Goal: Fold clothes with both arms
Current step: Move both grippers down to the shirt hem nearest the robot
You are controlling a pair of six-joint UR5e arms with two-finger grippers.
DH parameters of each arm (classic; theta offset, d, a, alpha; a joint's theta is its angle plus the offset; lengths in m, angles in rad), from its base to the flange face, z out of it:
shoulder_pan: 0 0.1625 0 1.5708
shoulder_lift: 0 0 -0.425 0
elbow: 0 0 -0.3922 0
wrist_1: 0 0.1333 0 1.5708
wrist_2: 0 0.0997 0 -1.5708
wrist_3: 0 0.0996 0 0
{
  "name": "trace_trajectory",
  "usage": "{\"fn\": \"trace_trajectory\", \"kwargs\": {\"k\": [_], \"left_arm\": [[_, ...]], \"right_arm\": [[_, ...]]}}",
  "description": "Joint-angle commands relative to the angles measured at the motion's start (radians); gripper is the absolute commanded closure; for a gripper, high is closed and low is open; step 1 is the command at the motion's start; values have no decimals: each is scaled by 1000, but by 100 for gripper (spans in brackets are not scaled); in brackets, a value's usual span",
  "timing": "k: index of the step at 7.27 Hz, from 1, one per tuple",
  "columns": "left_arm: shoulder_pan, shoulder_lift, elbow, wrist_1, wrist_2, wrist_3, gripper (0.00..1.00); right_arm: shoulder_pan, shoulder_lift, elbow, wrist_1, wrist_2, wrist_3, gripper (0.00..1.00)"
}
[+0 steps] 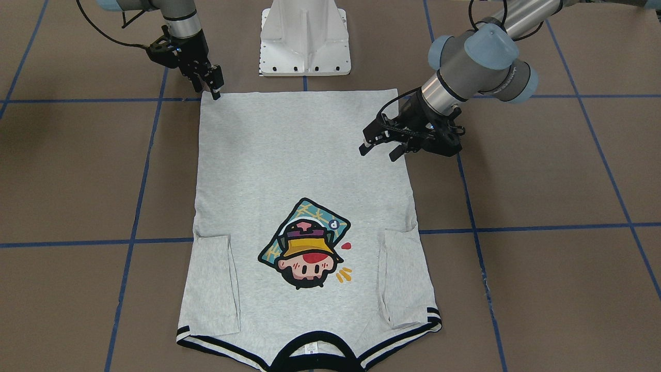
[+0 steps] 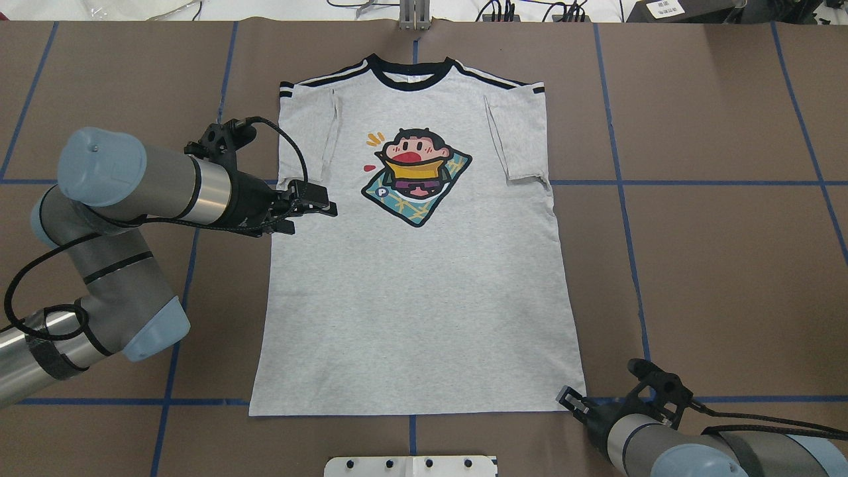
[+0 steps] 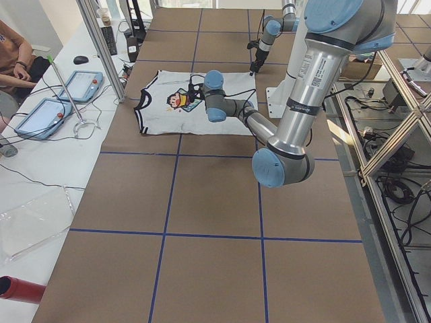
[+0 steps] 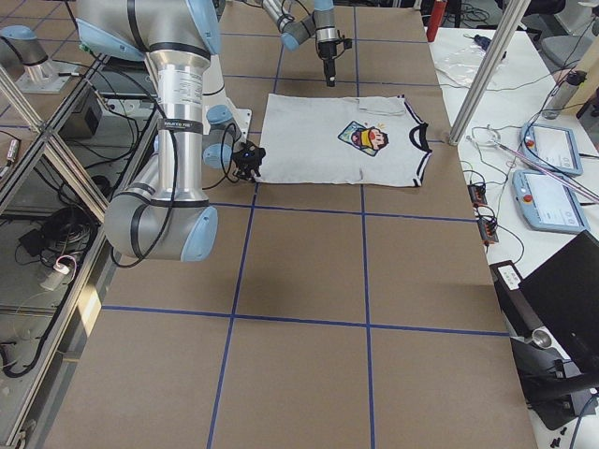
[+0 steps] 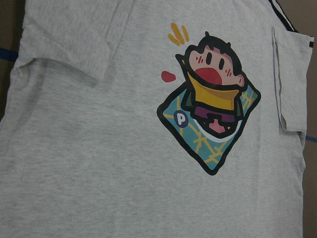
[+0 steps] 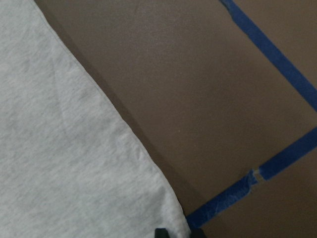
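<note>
The light grey T-shirt (image 1: 299, 170) lies flat, print side up, both sleeves folded inward, with the black collar on the far side from the robot (image 2: 424, 278). My left gripper (image 1: 379, 151) is open and empty. It hovers over the shirt's side edge just below the folded sleeve (image 2: 326, 202). The left wrist view shows only the shirt (image 5: 99, 148) with the cartoon print. My right gripper (image 1: 217, 93) stands at the hem corner nearest the robot (image 2: 568, 397). In the right wrist view its tips (image 6: 178, 232) sit slightly apart around the shirt's corner (image 6: 59, 163).
The white pedestal base (image 1: 304, 41) stands just behind the hem. Blue tape lines (image 2: 623, 192) cross the brown table. Tablets and cables (image 3: 74, 87) lie on the side bench past the collar end.
</note>
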Motion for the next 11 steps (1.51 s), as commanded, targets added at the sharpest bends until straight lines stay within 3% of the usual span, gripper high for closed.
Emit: {"fn": "trace_trajectory", "kwargs": {"k": [1, 2, 3, 4, 6, 7, 8, 11], "left_arm": [[3, 72, -81, 1, -1, -5, 5], [68, 101, -133, 8, 14, -108, 5], [204, 137, -182, 50, 159, -178, 6], [378, 174, -266, 205, 332, -200, 8], [533, 196, -402, 542, 428, -273, 9], [605, 252, -405, 569, 514, -295, 11], [618, 300, -408, 571, 525, -321, 11], [621, 297, -410, 572, 527, -364, 19]], "right_arm": [[0, -1, 38, -57, -9, 0, 100], [-3, 0, 78, -104, -8, 0, 100], [-4, 2, 93, -128, -6, 0, 100], [-6, 3, 93, -128, -5, 0, 100], [-6, 5, 93, -128, -6, 0, 100], [-6, 5, 93, -128, -6, 0, 100], [-6, 5, 93, -128, -6, 0, 100], [-4, 5, 93, -129, -8, 0, 100]]}}
